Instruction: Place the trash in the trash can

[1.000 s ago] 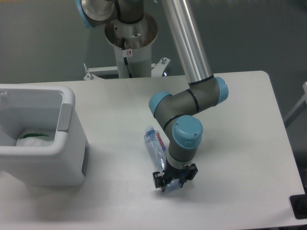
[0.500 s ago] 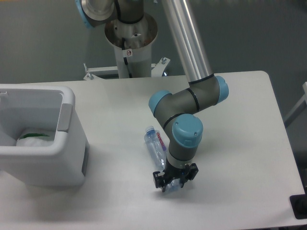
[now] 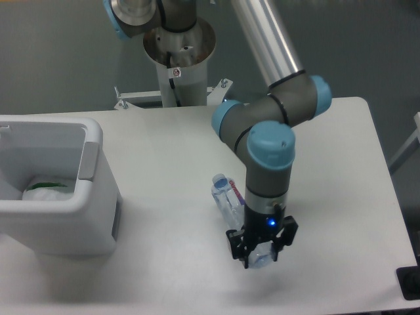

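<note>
The black two-finger gripper [image 3: 260,252], low and right of centre in the frame, points down with its fingers clamped on the base end of the clear, ribbed plastic bottle with a red-and-blue label [image 3: 231,199]; the bottle slants up and to the left from the fingers, its capped neck toward the middle of the frame, its body partly hidden behind the arm's grey wrist; whether it touches the matte white table [image 3: 164,151] cannot be told. At the left edge stands the boxy white plastic trash can with rounded corners and a grey side handle [image 3: 92,197], smooth-walled and open-topped, well apart from the bottle; inside it, low down, lies the small translucent white plastic pouch with a green strip [image 3: 44,190], soft and crumpled.
</note>
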Robot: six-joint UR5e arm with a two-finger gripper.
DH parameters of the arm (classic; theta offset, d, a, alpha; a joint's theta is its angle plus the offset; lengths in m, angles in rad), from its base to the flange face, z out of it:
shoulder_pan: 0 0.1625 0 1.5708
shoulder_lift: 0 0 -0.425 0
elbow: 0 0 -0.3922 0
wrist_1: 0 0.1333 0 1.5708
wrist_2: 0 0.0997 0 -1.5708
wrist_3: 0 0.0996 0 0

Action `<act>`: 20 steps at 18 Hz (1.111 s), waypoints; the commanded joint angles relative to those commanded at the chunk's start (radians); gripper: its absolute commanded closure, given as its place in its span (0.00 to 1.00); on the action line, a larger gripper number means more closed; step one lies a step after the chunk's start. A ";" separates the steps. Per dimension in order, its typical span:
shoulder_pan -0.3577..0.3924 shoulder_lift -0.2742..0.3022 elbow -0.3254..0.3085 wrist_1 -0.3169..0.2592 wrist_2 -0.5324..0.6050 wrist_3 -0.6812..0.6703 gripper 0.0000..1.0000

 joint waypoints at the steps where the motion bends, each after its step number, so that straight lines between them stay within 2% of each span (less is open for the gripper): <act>1: 0.000 0.012 0.021 0.000 0.000 -0.025 0.34; 3: -0.006 0.046 0.048 0.002 0.000 -0.066 0.34; 6: -0.015 0.104 0.052 0.037 -0.003 -0.115 0.34; 11: -0.098 0.204 0.048 0.043 0.000 -0.115 0.37; 14: -0.162 0.245 0.075 0.044 0.002 -0.115 0.37; 17: -0.218 0.287 0.068 0.043 0.000 -0.115 0.37; 20: -0.238 0.318 0.059 0.046 -0.002 -0.097 0.37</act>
